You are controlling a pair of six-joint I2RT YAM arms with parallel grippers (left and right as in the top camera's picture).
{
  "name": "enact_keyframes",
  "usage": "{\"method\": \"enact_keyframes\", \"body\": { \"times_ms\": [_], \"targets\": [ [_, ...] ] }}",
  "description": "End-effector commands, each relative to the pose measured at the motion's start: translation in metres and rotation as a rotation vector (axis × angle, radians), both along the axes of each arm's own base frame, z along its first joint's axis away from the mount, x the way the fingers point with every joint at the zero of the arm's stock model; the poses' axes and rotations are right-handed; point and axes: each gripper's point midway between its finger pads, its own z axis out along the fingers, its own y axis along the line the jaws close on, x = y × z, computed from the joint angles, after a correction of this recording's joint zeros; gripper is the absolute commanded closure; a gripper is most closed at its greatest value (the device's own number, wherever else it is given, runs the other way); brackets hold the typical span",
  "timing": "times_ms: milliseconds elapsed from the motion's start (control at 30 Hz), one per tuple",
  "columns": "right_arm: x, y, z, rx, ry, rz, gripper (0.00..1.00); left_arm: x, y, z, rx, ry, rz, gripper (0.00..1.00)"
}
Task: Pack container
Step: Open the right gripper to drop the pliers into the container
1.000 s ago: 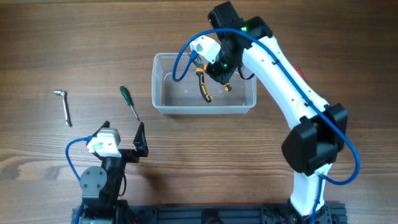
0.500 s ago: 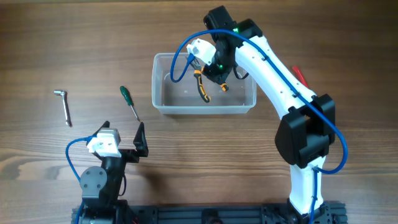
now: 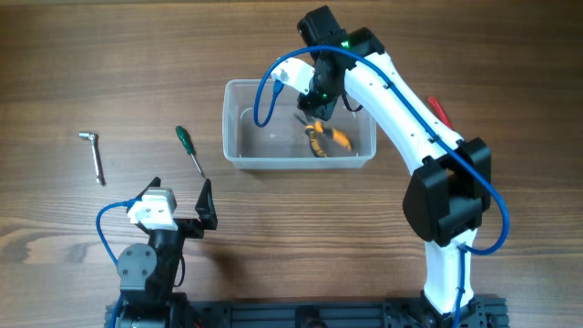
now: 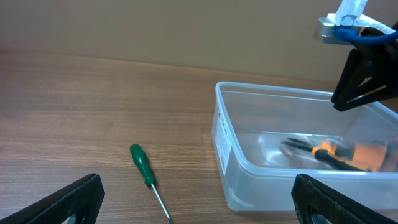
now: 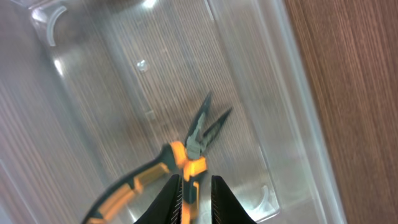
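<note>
Now, the right claw (image 5: 196, 186) hangs with its two fingers pinched to a narrow slit, gripping nothing. Just below it sits the clear rectangular plastic container (image 3: 226, 123), and on its floor lie the orange-and-black-handled needle-nose pliers (image 3: 325, 138), apart from the fingertips. The left claw (image 4: 196, 186) gapes wide and empty, with the container ahead to its right.

The table (image 3: 73, 55) under me is brown wood with a streaky grain, and the container (image 3: 230, 123) is clear, slightly milky plastic. The pliers (image 3: 326, 138) have orange-and-black handles. The screwdriver (image 3: 189, 148) has a green handle, the L-shaped key (image 3: 96, 159) is silver, and my 2 arms are white and black with blue cables.
</note>
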Motion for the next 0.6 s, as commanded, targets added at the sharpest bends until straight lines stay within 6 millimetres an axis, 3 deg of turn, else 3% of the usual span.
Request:
{"method": "enact_keyframes", "body": {
  "times_ms": [0, 200, 367, 467, 500, 533, 567],
  "targets": [
    [0.001, -0.002, -0.01, -0.02, -0.001, 0.024, 0.85, 0.0, -0.005, -0.001, -0.009, 0.0, -0.024, 0.0],
    [0.003, -0.001, -0.014, -0.015, -0.007, 0.023, 0.85, 0.0, -0.005, -0.001, -0.008, 0.0, -0.024, 0.0],
    [0.031, -0.008, -0.002, -0.044, -0.114, -0.107, 0.8, 0.0, -0.005, -0.001, -0.008, 0.0, -0.024, 0.0],
    [0.044, -0.016, 0.015, -0.066, -0.172, -0.178, 0.53, 0.0, -0.005, -0.001, -0.008, 0.0, -0.023, 0.0],
    [0.047, -0.02, 0.025, -0.074, -0.195, -0.208, 0.4, 0.0, -0.005, -0.001, -0.008, 0.0, -0.023, 0.0],
    [0.048, -0.024, 0.034, -0.075, -0.207, -0.228, 0.17, 0.0, -0.005, -0.001, -0.008, 0.0, -0.024, 0.0],
    [0.048, -0.029, 0.043, -0.076, -0.217, -0.251, 0.05, 0.0, -0.005, -0.001, -0.008, 0.0, -0.024, 0.0]
  ]
}}
